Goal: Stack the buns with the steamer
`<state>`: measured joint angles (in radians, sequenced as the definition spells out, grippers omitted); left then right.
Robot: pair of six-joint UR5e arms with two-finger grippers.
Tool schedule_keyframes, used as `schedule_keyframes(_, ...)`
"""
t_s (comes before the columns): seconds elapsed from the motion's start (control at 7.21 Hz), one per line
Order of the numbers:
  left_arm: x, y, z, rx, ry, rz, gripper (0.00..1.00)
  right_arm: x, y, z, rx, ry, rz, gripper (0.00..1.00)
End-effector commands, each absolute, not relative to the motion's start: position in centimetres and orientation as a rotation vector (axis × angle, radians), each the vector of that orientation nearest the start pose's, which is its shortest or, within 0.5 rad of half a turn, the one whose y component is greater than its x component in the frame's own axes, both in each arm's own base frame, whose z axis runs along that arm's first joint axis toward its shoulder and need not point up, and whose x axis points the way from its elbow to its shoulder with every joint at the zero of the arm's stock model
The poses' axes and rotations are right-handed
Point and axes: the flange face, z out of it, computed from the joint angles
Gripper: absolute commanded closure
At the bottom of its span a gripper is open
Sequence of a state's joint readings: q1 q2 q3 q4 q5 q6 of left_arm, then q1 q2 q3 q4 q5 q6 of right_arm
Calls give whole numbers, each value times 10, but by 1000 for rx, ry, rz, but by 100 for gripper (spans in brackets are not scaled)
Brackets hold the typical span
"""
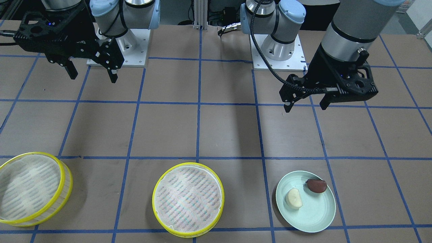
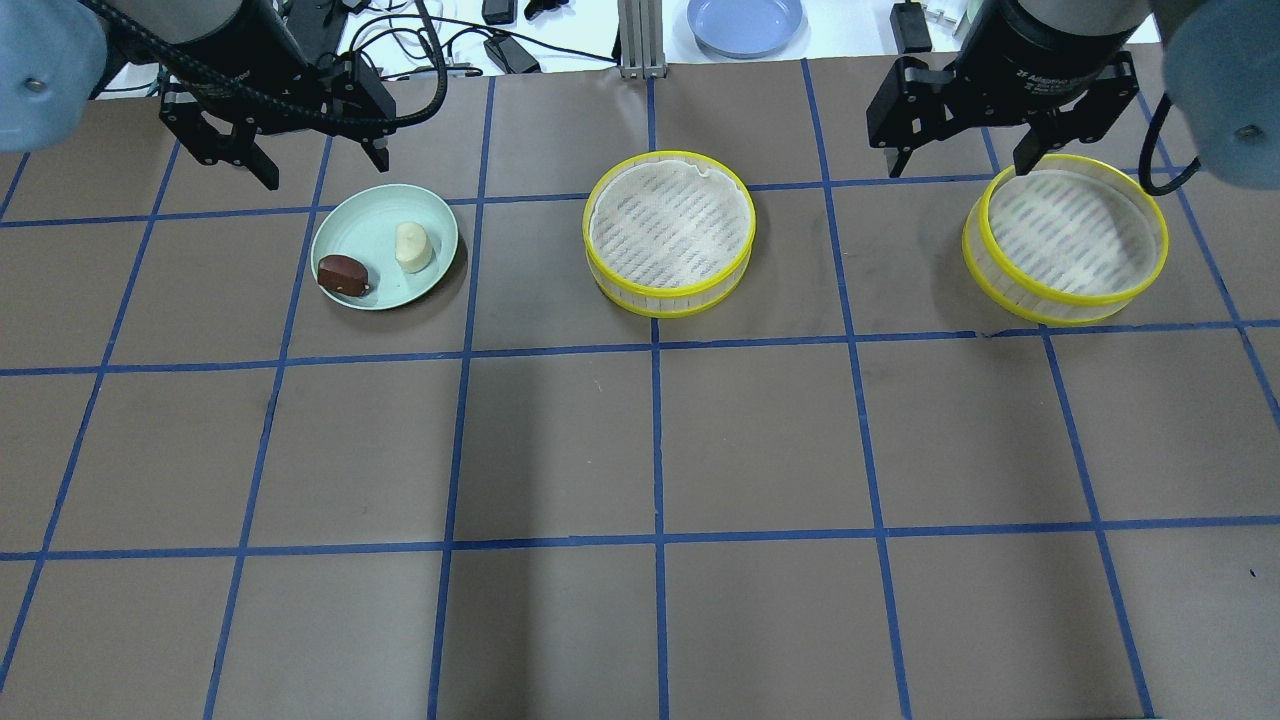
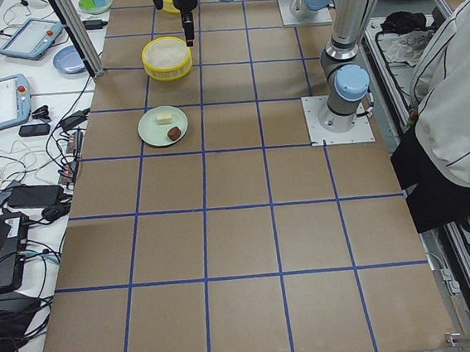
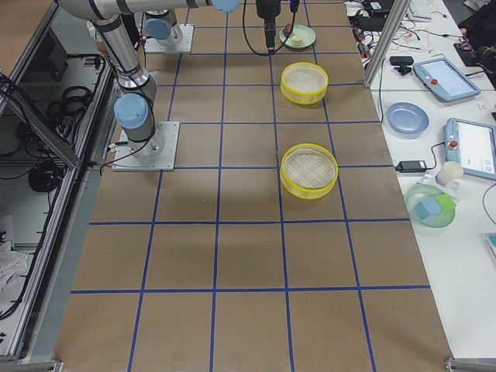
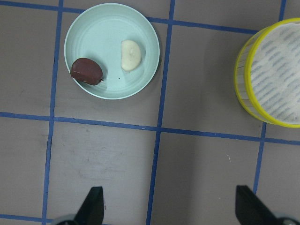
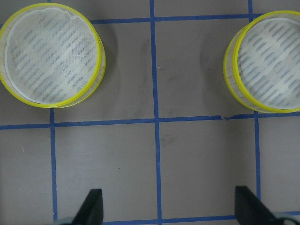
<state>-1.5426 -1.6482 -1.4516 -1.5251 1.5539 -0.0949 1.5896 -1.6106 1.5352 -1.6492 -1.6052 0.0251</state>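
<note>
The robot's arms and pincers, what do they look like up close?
The left arm and right arm are silver-grey tubes with pale blue caps on the joints. The left pincer and right pincer are black and angular, each two-fingered with a small blue light. A black braided cable loops off the left arm.

A brown paper-covered worktop point(image 2: 560, 450) ruled into squares by blue tape lines point(image 2: 657, 440) fills the middle. Beside it runs a white bench point(image 4: 465, 263) carrying grey touchscreen pendants point(image 4: 442, 77), black cables point(image 2: 470, 45) and a round blue plate point(image 4: 407, 118).
</note>
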Motion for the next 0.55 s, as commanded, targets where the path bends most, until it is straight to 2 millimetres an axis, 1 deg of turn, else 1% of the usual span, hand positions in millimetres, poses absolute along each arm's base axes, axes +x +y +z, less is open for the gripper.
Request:
schedule_keyframes(0.0, -120, -535, 513, -193, 3154, -135, 0, 139, -487, 531, -59, 3166, -238, 0)
schedule_keyframes(0.14, -118, -536, 513, -200, 3157, -135, 0, 137, -488, 531, -62, 3165, -245, 0)
schedule_keyframes(0.28, -114, -537, 512, -209, 3159, -133, 0, 133, -496, 524, -72, 3183, -236, 0)
schedule_keyframes(0.42, -112, -539, 510, -197, 3156, -135, 0, 114, -507, 521, -21, 3185, -259, 0)
